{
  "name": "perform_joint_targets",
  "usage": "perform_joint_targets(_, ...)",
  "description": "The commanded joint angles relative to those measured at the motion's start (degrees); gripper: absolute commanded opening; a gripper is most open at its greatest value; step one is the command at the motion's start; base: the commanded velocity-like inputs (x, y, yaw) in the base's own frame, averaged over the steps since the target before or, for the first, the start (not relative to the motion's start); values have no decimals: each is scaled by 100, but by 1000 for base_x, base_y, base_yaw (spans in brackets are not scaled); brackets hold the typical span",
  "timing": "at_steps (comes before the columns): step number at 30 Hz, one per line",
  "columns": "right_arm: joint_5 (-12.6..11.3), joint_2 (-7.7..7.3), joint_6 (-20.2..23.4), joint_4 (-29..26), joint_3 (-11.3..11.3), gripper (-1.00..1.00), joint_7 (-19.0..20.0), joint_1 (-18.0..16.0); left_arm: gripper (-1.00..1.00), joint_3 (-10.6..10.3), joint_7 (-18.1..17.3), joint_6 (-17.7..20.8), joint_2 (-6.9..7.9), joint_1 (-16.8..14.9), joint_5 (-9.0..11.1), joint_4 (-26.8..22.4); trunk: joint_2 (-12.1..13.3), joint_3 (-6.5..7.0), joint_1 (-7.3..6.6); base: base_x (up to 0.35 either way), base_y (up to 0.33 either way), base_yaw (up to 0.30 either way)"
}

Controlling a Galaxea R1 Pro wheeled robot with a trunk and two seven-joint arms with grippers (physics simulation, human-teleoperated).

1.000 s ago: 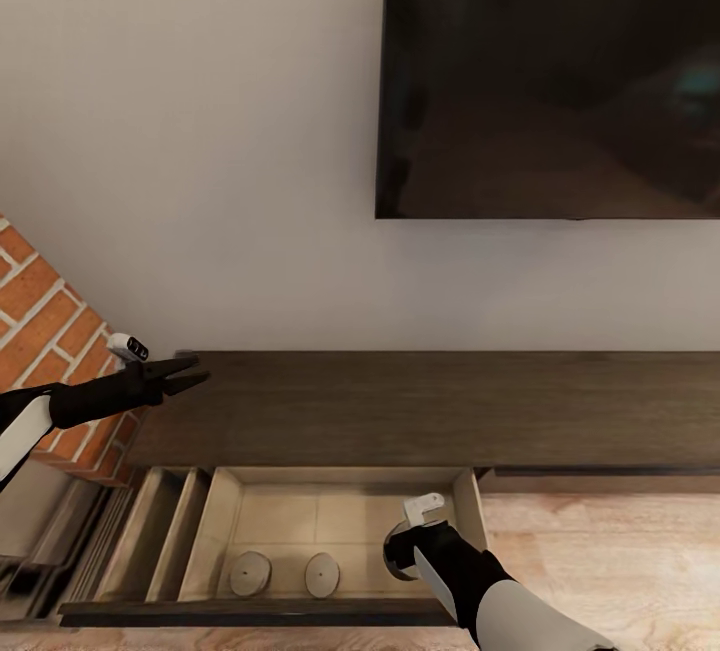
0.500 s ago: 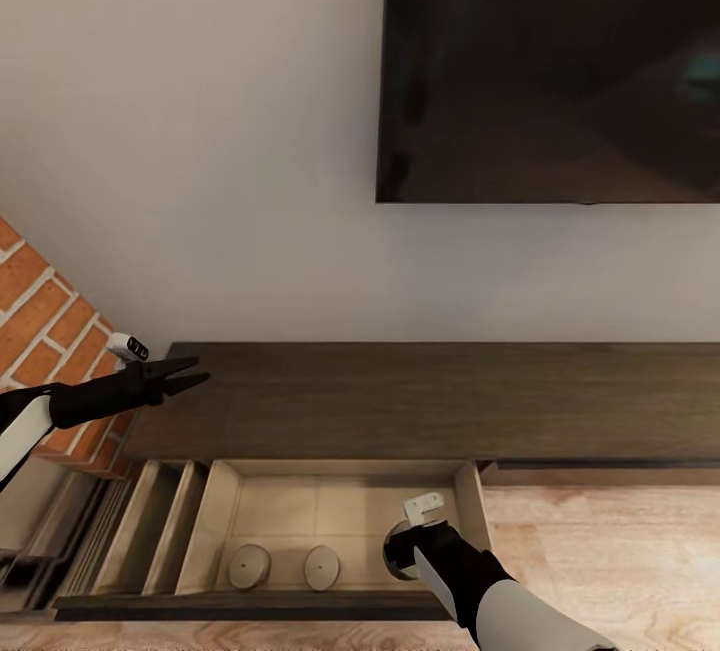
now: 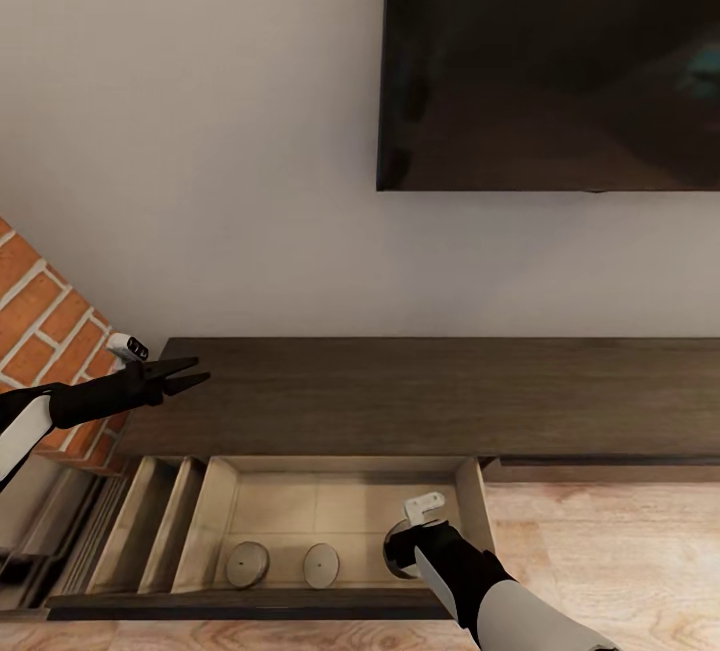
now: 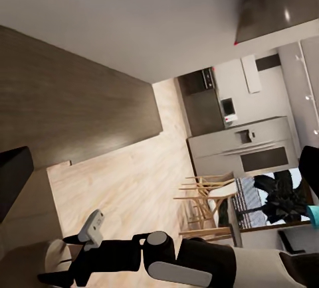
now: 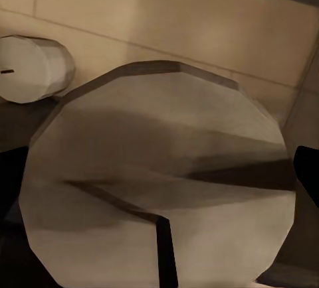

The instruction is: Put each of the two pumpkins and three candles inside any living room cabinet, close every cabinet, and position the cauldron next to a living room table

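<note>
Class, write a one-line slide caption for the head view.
Right gripper lowers a third candle into the cabinet's open drawer beside two candles; left gripper hovers open above.

Left arm (image 3: pixel 60 401) reaching to the right, roughly level, black forearm past a white upper sleeve. Left gripper (image 3: pixel 185 376) at its end with the two black fingers slightly parted, nothing between the jaws. Right arm (image 3: pixel 480 581) angled forward and down, white sleeve giving way to a black wrist. Right gripper (image 3: pixel 400 551) pointing steeply downward, fingers mostly hidden behind the wrist, so jaw state unclear. Right arm also visible from the left wrist camera, stretched out low with its black fingers (image 4: pixel 56 277) extended.
</note>
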Motion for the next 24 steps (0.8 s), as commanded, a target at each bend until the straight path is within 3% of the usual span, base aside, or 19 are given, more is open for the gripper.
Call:
perform_joint_targets(1, -3, 0, -4, 1, 0, -100, -3, 0, 100, 0, 0, 1, 0, 0, 0, 0, -42, -19, 23, 0, 0, 0)
perform_joint_targets(24, -2, 14, -11, -6, 0, -100, -117, 0, 100, 0, 0, 1, 0, 0, -7, 8, -964, -431, 528, 0, 0, 0)
